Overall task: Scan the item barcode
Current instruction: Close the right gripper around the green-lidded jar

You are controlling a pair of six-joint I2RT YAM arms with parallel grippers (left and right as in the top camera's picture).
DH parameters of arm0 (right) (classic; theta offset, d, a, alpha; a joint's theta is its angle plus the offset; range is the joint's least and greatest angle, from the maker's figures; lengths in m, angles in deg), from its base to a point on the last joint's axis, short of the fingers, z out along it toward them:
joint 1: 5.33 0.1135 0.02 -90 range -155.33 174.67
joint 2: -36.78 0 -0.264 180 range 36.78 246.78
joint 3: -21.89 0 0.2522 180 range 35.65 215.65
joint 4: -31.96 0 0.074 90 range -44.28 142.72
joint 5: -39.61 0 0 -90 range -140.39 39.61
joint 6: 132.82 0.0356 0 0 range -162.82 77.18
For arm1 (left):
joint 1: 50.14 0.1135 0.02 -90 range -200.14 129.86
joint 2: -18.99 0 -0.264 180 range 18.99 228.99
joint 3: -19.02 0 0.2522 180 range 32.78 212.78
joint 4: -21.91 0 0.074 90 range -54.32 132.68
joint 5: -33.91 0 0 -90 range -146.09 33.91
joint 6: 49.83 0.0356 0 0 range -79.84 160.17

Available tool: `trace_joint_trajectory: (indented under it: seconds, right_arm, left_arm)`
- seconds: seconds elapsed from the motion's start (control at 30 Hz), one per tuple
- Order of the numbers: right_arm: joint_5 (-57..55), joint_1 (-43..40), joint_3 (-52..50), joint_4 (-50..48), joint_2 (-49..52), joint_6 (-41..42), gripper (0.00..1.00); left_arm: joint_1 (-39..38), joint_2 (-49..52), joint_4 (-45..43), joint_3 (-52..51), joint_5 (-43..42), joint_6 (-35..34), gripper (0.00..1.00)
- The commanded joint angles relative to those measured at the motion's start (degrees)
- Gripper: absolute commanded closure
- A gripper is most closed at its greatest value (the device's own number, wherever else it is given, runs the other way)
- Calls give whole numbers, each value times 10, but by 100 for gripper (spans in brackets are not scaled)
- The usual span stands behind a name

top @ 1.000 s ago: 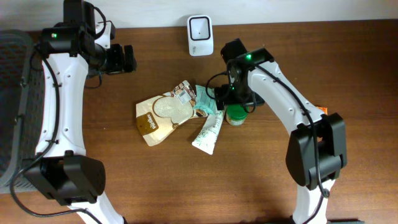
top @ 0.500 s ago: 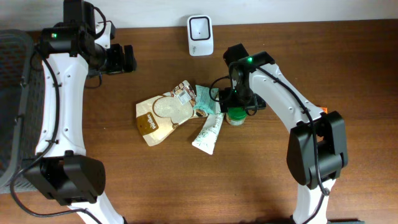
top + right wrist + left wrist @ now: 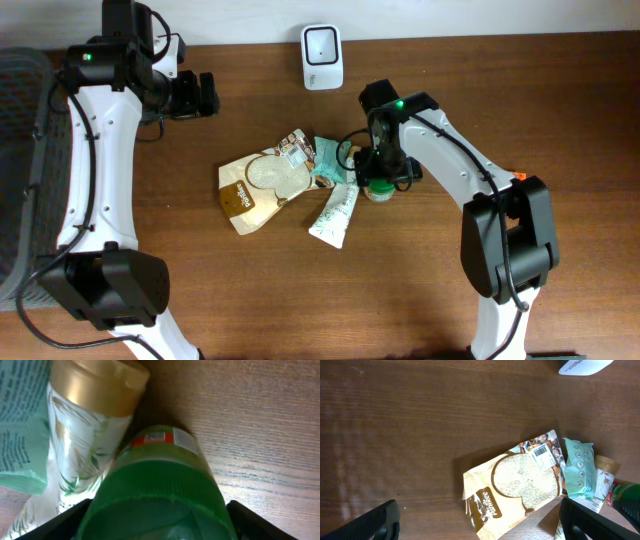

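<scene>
- The right pincer [image 3: 377, 178] is down over the green-lidded jar [image 3: 155, 495]. The jar stands upright on the worktop [image 3: 500, 80] at the end of the heap nearest that arm.
- Its jaws stand one on each side of the lid and close against it. Whether they already press on it I cannot tell.
- Coming from above looks sensible, because the tube [image 3: 85, 435] lies against one side of the jar and leaves little room low down.
- A strip of label shows below the lid, but no barcode can be made out. Which face must meet the scanner [image 3: 322, 43] is therefore unknown.
- The scanner sits at the far edge, well apart from the heap. The jar will likely have to be lifted, carried over and turned until its label faces the window.
- The left pincer [image 3: 203, 94] hovers with its jaws wide apart and nothing between them, off to the side of the pouch [image 3: 520, 485] and the packet [image 3: 579, 467]. It is probably parked there to keep the way clear.
- One risk is that the tube gets dragged along as the jar rises.
</scene>
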Motion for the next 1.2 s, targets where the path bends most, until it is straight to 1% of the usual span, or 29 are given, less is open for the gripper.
trace_joint_trajectory:
  seconds: [0.0,0.03,0.13,0.23,0.27,0.33,0.43,0.47,0.53,0.57,0.6,0.67,0.77,0.87,0.93,0.97,1.07,1.17]
  right_arm:
    - [3,-3,4,3,5,-68,28]
    - [3,-3,8,7,5,-88,30]
    - [18,-3,27,31,3,-171,30]
    - [20,-3,50,73,-3,-271,33]
    - [19,-3,57,86,-4,-303,37]
    - [20,-3,62,99,-6,-355,37]
    - [18,-5,62,98,-7,-458,36]
    - [18,-6,60,96,-7,-491,34]
    - [18,-12,59,91,-7,-544,25]
    - [18,-19,59,90,-4,-594,22]
    - [18,-23,59,90,-3,-619,20]
    - [18,-35,59,85,-1,-659,17]
    - [20,-64,59,64,10,-692,12]
    - [55,-82,59,62,15,-697,11]
    - [122,-89,59,61,15,-688,2]
    - [146,-90,59,58,15,-667,2]
    - [160,-89,59,51,15,-547,2]
    - [153,-89,61,53,15,-369,2]
  left_arm:
    - [2,1,1,0,-6,11,1]
    - [2,1,1,0,-6,11,1]
    - [2,1,1,0,-6,11,1]
    - [2,1,1,0,-6,11,1]
    - [2,1,1,0,-6,11,1]
    - [2,1,1,0,-6,11,1]
    - [2,1,1,0,-6,11,1]
    - [2,1,1,0,-6,11,1]
    - [2,1,1,0,-6,11,1]
    - [2,1,1,0,-6,11,1]
    - [2,1,1,0,-6,11,1]
    - [2,1,1,0,-6,11,1]
    - [2,1,1,0,-6,11,1]
    - [2,1,1,0,-6,11,1]
    - [2,1,1,0,-6,11,1]
    - [2,1,1,0,-6,11,1]
    - [2,1,1,0,-6,11,1]
    - [2,1,1,0,-6,11,1]
